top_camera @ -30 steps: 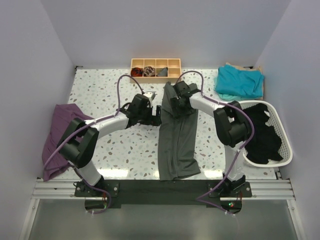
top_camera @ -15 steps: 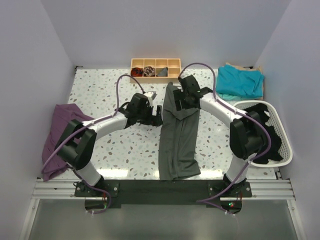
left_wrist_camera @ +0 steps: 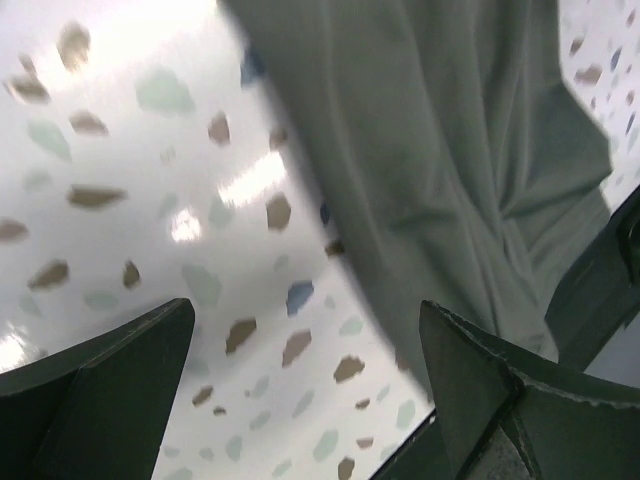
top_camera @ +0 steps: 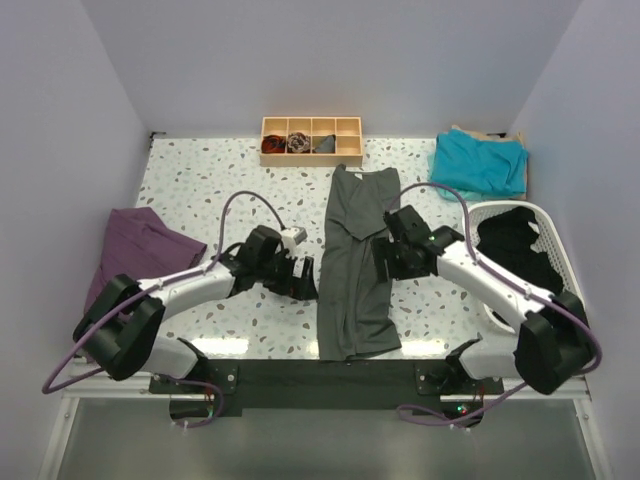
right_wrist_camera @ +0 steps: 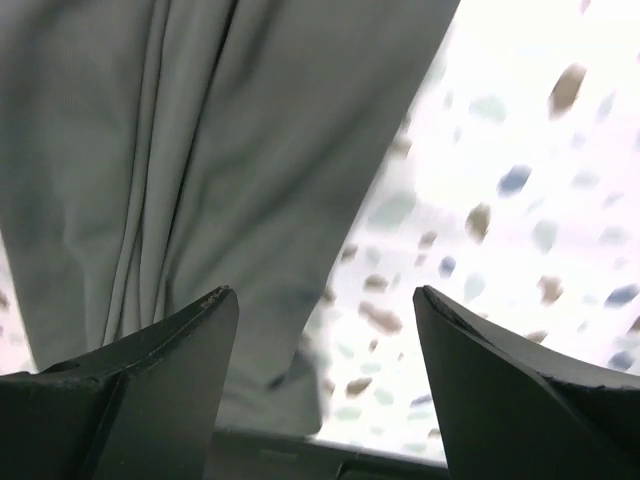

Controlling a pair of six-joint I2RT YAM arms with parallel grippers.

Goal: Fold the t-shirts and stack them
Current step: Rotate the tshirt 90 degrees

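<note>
Top external view: the charcoal grey t-shirt (top_camera: 355, 270) lies mid-table as a long narrow strip, its sides apparently turned in and the crosswise folds not yet made. The teal t-shirt (top_camera: 480, 163) sits at the far right corner, seemingly folded. The left gripper (top_camera: 306, 281) and right gripper (top_camera: 383, 262) flank the strip, fingers spread, holding nothing. I judge it roughly halfway, with stacking left. The speckled terrazzo table (top_camera: 200, 180) is glossy, enclosed by plain pale walls (top_camera: 330, 50).

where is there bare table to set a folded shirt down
The widest bare stretch is far left, between the wooden tray, the purple shirt and the grey t-shirt. A narrower strip lies between that t-shirt and the teal t-shirt. The basket crowds the right; the left gripper and right gripper crowd the centre.
</note>
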